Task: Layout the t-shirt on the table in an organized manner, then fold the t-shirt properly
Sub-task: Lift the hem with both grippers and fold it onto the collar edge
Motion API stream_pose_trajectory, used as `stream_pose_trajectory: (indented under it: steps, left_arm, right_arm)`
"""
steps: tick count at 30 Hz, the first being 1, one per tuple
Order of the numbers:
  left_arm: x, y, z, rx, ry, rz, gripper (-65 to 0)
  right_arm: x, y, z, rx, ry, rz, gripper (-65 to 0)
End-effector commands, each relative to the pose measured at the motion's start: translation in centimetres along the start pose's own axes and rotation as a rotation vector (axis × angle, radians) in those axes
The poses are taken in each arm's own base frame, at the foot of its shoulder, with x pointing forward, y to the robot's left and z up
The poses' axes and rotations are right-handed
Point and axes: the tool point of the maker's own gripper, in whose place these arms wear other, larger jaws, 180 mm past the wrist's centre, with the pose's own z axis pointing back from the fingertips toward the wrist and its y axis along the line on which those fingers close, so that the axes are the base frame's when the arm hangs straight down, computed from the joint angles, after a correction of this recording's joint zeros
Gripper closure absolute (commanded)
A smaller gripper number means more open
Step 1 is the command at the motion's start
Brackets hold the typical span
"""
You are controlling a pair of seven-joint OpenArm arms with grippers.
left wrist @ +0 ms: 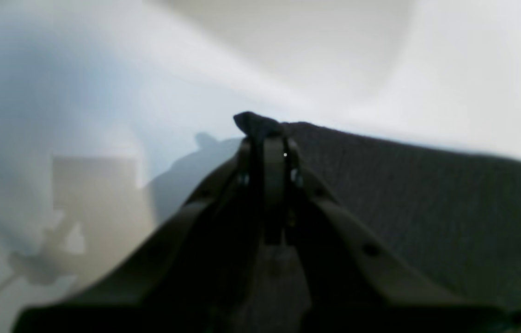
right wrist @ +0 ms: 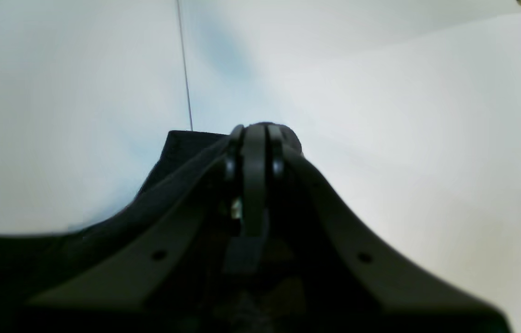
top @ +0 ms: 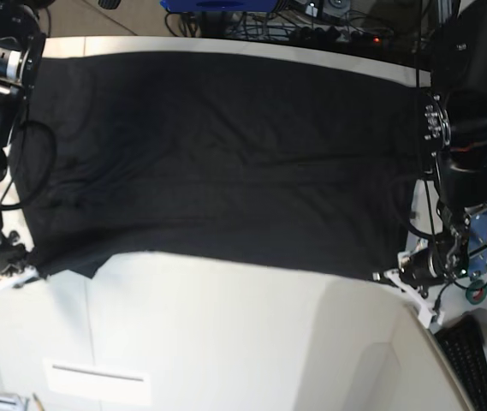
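Step judged: layout still under way, near edge being pulled straight. T-shirt [top: 226, 163] spread across far half of table [top: 226, 334], plain black side up. Left gripper [left wrist: 267, 132] clamped on near hem corner; right gripper [right wrist: 260, 132] clamped on opposite near corner. Next move — both corners to be pulled together, evenly, toward near edge, to spread shirt flat.

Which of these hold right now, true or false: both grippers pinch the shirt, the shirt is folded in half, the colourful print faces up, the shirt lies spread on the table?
1. Both the left gripper and the right gripper are shut on the t-shirt. True.
2. The shirt is folded in half. False: it lies spread wide between the arms.
3. The colourful print faces up. False: only plain black fabric shows.
4. The shirt lies spread on the table. True.
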Motion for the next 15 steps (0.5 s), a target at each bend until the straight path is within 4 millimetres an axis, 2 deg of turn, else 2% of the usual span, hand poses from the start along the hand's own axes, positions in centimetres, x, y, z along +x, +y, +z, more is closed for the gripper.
stream_pose_trajectory:
  steps: [1, 8, 13, 15]
  left_arm:
    - [3.3, 0.2, 0.8, 0.001, -0.072, -0.004, 0.0]
    - [7.2, -0.2, 1.8, -0.006, -0.139, -0.006, 0.0]
    - [8.7, -0.6, 2.2, -0.009, -0.167, -0.016, 0.0]
    - [8.8, -1.3, 1.9, -0.02, -0.167, -0.018, 0.0]
  right_arm:
    - [3.6, 0.0, 0.1, 0.007, -0.095, 0.001, 0.0]
    - [4.8, 0.2, -0.9, 0.011, -0.134, -0.03, 0.0]
    - [5.2, 0.0, -0.9, 0.009, -0.17, -0.031, 0.0]
    - [5.3, 0.1, -0.8, 0.009, -0.174, -0.03, 0.0]
